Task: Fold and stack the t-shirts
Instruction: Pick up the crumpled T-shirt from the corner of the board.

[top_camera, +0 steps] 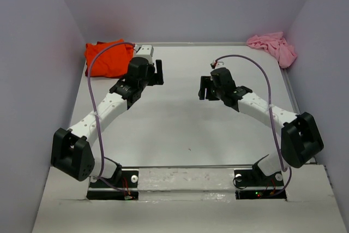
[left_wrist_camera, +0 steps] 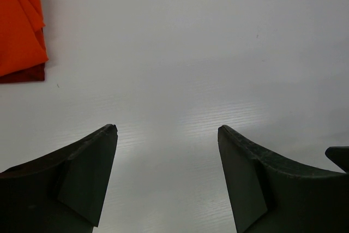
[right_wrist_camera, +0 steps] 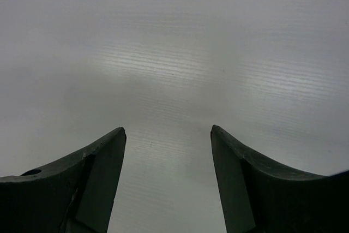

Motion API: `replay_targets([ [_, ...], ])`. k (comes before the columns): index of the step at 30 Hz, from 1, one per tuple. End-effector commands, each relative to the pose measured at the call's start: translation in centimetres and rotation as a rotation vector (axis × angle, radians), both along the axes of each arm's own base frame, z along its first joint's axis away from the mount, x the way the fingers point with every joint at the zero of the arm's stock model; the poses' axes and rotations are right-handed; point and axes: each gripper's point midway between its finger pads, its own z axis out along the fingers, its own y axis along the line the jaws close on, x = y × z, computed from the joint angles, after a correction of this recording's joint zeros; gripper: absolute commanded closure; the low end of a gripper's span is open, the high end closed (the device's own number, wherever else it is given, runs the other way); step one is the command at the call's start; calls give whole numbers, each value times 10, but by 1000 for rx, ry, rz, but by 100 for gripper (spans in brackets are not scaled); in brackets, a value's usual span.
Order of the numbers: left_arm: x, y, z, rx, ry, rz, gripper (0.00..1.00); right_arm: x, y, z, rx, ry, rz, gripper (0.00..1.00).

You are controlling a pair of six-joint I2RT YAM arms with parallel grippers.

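Orange shirt (top_camera: 106,57) at far-left tabletop (top_camera: 174,129) corner, pink shirt (top_camera: 272,47) crumpled at far-right corner, left fingers (left_wrist_camera: 87,173) wide, holding nothing, right fingers (right_wrist_camera: 92,173) likewise

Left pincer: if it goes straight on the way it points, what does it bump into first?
Probably just the white table. The left pincer is open, and the orange t-shirt lies off to one side of its path.

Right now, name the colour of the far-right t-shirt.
The t-shirt is light pink; top external view shows it best.
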Motion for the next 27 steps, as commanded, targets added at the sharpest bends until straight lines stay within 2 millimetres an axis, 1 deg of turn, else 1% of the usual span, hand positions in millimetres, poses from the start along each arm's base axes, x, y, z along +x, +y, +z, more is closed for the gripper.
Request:
replay_targets([
  [1,-2,6,43,-5,-122,27,16,3,7,30,62,-49,12,31],
  [2,-3,7,45,3,-131,29,16,2,7,33,56,-54,17,31],
  [4,-6,5,49,5,-143,23,16,4,6,55,52,-127,47,31],
  [5,-7,4,51,0,-149,17,16,7,6,78,51,-219,82,30],
  [7,-7,4,52,0,-149,13,16,15,-5,90,8,-287,50,28],
  [8,-7,5,55,2,-156,20,16,28,-13,107,-22,-347,-5,26],
  [9,-7,9,57,7,-160,36,15,38,-16,104,-95,-357,-3,25],
  [10,-7,10,58,7,-165,40,16,53,-17,124,-126,-403,-28,25],
  [11,-7,11,59,9,-170,42,15,62,-22,125,-175,-398,-57,25],
  [12,-8,11,59,8,-171,42,16,75,-39,127,-270,-404,-125,25],
  [13,-8,11,59,8,-172,40,15,86,-44,128,-328,-405,-158,25],
  [14,-8,9,59,4,-171,32,15,101,-44,107,-400,-371,-177,25],
  [15,-7,7,58,2,-166,28,15,116,-57,121,-471,-397,-235,25],
  [16,-7,6,56,-2,-158,19,15,127,-66,119,-500,-389,-276,25],
  [17,-7,5,57,-2,-158,16,15,137,-70,112,-517,-376,-295,25],
  [18,-8,6,54,1,-154,19,15,152,-70,99,-529,-355,-305,25],
  [19,-7,8,55,4,-159,28,15,159,-72,93,-508,-344,-325,25],
  [20,-7,8,55,4,-160,30,15,168,-82,88,-505,-332,-346,25],
  [21,-7,8,55,5,-159,30,15,178,-83,68,-493,-301,-356,25],
  [22,-7,7,54,4,-155,24,15,188,-87,70,-468,-308,-391,25],
  [23,-7,6,54,4,-155,23,15,197,-102,64,-474,-294,-421,25],
  [24,-7,6,55,3,-156,23,15,202,-109,56,-487,-271,-433,25],
  [25,-7,7,55,3,-158,29,15,215,-114,46,-486,-253,-476,25],
  [26,-6,9,55,7,-160,39,15,218,-131,33,-517,-206,-504,25],
  [27,-6,10,56,8,-162,43,15,222,-139,26,-527,-185,-524,25],
])
